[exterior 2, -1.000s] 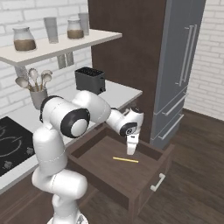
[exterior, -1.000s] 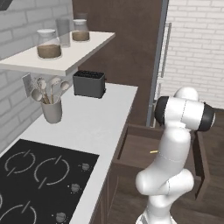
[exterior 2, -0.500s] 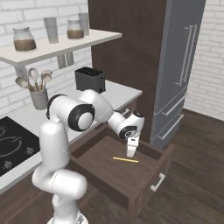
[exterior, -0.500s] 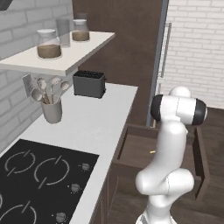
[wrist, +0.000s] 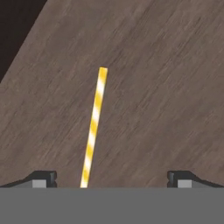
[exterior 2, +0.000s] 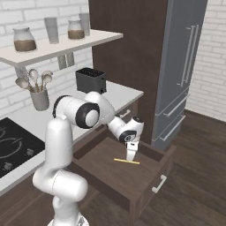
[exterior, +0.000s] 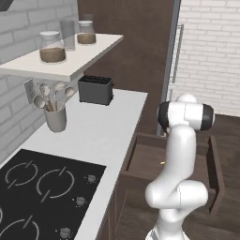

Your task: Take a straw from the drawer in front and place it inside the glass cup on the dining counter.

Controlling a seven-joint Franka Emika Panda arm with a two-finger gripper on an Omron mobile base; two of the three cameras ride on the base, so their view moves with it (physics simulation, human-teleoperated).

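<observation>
This place is a home kitchen. At the lower left of the left base view there is a black cooktop (exterior: 37,187) set in a white worktop (exterior: 108,136). Behind it, a black toaster (exterior: 95,90) and a grey crock with spoons (exterior: 55,117) stand near the white brick wall. Above, a shelf (exterior: 70,63) carries glass jars (exterior: 52,47). At the right of the right base view stands a tall grey fridge (exterior 2: 183,70), and below the worktop a brown wooden drawer (exterior 2: 128,176) is open.

The open drawer (exterior 2: 145,183) carries the straw (exterior 2: 126,161) lying flat on its dark wooden floor.
</observation>
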